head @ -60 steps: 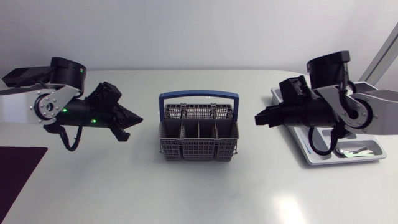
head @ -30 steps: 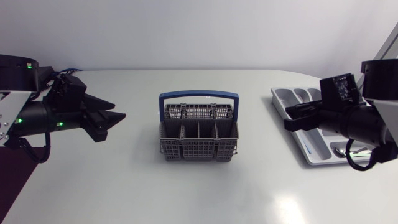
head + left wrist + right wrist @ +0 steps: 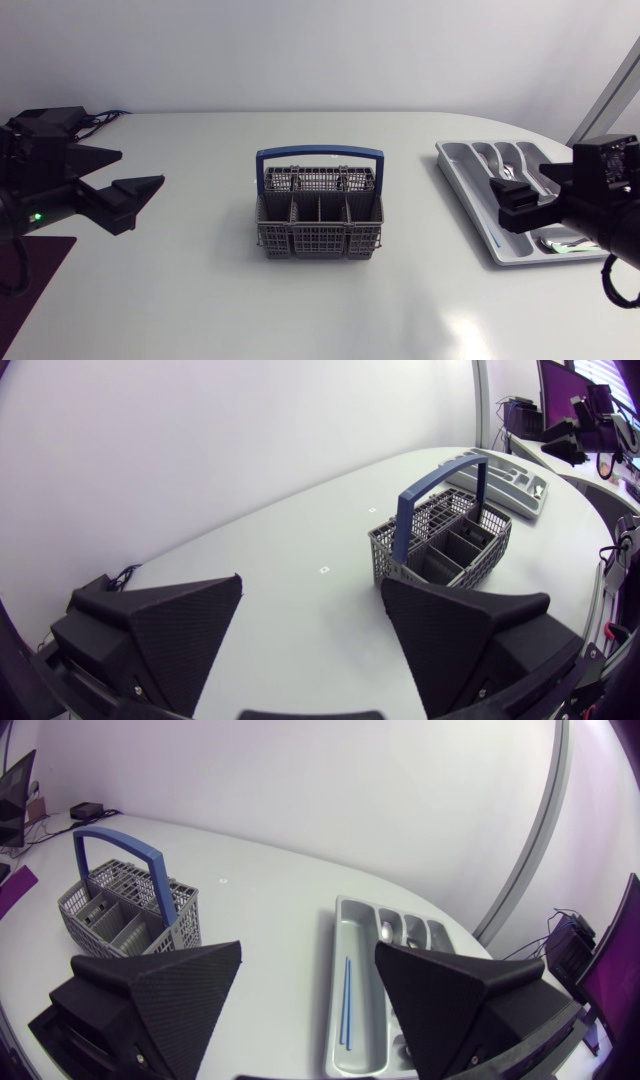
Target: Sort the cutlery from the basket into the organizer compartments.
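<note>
Basket (image 3: 320,215): mid-table, inside hard to see. Organizer (image 3: 470,160): right of it, partly hidden by right arm (image 3: 600,215), holding what may be spoons (image 3: 505,172). Left gripper (image 3: 311,580), right gripper (image 3: 309,948): both spread wide, holding nothing.

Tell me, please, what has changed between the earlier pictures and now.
Both arms drew back from the basket toward their own sides of the table: the left gripper to the left edge, the right gripper to the right, by the organizer. Nothing was taken or released; both are open and empty now. The basket and organizer stayed in place.
</note>
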You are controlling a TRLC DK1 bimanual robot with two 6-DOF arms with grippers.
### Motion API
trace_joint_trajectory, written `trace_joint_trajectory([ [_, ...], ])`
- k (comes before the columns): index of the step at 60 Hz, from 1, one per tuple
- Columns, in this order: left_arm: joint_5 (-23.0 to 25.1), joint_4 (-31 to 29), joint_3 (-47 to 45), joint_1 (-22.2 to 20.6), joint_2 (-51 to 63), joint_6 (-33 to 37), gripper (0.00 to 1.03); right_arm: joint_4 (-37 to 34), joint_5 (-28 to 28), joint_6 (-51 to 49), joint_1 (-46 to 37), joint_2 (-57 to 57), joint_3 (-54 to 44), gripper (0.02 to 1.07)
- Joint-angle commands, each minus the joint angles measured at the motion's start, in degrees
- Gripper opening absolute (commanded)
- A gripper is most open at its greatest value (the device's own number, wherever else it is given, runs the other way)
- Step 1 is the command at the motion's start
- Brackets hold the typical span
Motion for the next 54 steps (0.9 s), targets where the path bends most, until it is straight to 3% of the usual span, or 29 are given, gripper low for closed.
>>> trace_joint_trajectory([
  [1,-0.5,-1.8,-1.8,1.3,-3.7,-1.7,0.98,-0.5,0.6,-2.0,-1.3,-2.6,-2.4,1.03],
  [9,-0.4,-2.2,-3.0,3.4,-7.6,-3.6,0.99,-1.3,0.6,-3.8,-2.9,-6.5,-4.6,1.03],
  [28,1.4,-3.5,-6.9,3.4,-18.7,-3.4,0.99,0.4,0.5,-0.1,-4.7,-17.5,-11.3,1.03],
  [54,-7.8,4.2,-19.9,1.0,-30.2,-12.4,0.99,5.9,0.8,7.6,-3.6,-30.4,-22.3,1.03],
])
